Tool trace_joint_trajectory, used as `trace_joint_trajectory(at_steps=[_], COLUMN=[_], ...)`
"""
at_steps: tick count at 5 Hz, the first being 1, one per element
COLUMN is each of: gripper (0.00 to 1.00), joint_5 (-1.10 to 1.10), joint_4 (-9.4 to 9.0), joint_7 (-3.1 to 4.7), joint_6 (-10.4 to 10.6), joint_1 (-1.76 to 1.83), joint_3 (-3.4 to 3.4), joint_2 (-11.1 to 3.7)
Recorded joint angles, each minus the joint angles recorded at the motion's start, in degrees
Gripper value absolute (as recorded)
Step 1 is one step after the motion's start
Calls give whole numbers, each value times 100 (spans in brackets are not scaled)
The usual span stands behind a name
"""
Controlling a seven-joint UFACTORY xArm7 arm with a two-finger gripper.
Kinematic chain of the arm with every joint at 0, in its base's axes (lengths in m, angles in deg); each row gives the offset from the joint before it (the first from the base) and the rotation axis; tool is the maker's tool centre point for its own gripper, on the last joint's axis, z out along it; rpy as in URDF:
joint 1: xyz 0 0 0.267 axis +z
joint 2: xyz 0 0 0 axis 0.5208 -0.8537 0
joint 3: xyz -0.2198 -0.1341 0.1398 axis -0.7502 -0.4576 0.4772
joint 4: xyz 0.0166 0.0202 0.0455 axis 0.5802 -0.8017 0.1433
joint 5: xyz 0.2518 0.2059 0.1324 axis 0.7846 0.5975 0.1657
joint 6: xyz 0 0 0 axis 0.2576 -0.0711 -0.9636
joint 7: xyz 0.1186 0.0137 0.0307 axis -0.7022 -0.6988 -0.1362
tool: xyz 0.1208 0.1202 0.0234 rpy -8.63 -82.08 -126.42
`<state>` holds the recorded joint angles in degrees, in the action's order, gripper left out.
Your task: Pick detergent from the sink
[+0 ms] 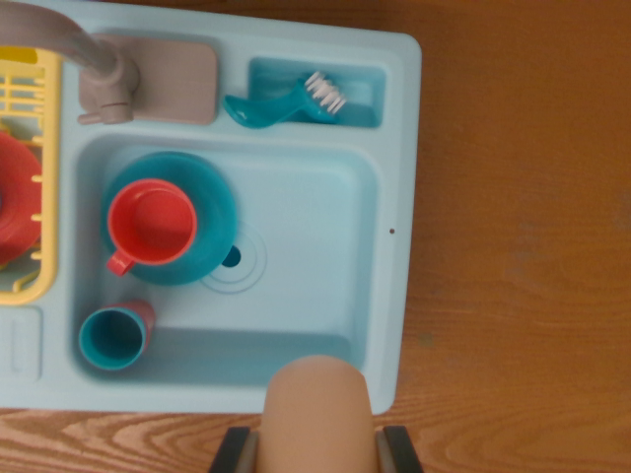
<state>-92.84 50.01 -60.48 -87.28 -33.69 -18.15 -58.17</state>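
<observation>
— The pincer [315,455] sits at the bottom edge of the wrist view, its two dark fingers [233,453] showing either side of a rounded tan bottle.
— That's the detergent [315,409]?
— Looks like it, yes. The pincer is clamped on it, one finger on each flank, and the bottle's rounded end reaches over the near rim of the sink [394,197].
— So is it in the basin or out?
— From here it overlaps the front wall and the rim; whether it touches anything below, I can't tell.
— What else is in the basin?
— A teal plate [212,212] at the wrist view's left, with a red cup [151,223] standing on it, mouth up. Just below that, a teal cup [111,339] stands upright in the corner, touching something reddish behind it. The drain [232,258] sits just beside the plate's edge.
— And up top?
— A grey-pink faucet [106,74] on its base, and beside it a teal brush [286,103] with white bristles resting in a small tray compartment.
— Left edge?
— A yellow rack [30,99] holding something red [15,207], cut off by the frame. All of it on a wooden bench [523,246].
</observation>
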Motion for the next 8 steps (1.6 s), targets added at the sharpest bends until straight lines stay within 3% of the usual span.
trace_joint_trajectory(at_steps=[4,8], gripper=[100,100], joint_5=[5,6], joint_4=[305,387], joint_7=[30,38], joint_6=[-363,-461], joint_1=[7,8], joint_3=[6,7], joint_2=[60,76])
